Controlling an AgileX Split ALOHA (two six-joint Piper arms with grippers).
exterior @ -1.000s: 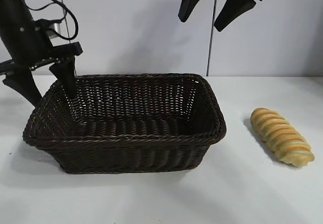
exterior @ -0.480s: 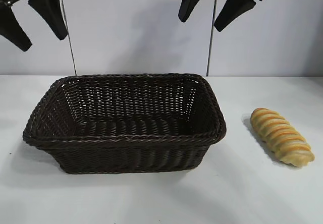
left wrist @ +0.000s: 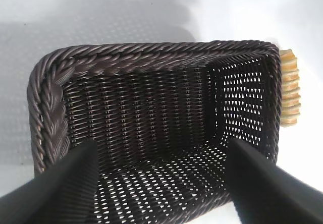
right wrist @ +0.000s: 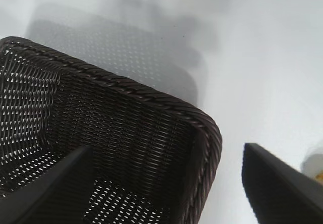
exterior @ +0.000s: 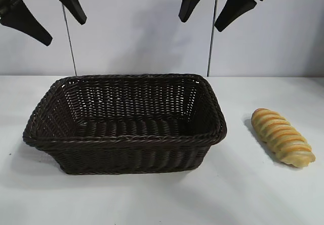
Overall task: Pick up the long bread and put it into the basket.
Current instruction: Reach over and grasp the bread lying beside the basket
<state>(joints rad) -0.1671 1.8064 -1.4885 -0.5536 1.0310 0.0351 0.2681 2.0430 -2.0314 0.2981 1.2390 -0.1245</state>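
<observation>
The long bread [exterior: 282, 136], golden-yellow with orange-brown twisted ridges, lies on the white table to the right of the basket [exterior: 126, 139]. The basket is dark-brown wicker and holds nothing. In the left wrist view the basket [left wrist: 50, 108] fills the frame and the bread [left wrist: 289, 88] shows beyond its far wall. My left gripper [exterior: 63, 30] hangs open and empty high above the basket's left end. My right gripper [exterior: 201, 26] hangs open and empty high above the basket's right end. The right wrist view shows the basket's corner [right wrist: 207, 128] and a sliver of the bread [right wrist: 317, 164].
A white table [exterior: 253, 194] carries everything, with a plain pale wall behind. Two thin vertical poles [exterior: 211, 37] stand at the back.
My left gripper has risen from beside the basket's left rim to high above it, then shifted a little to the right. The right gripper, bread and basket have not moved.
</observation>
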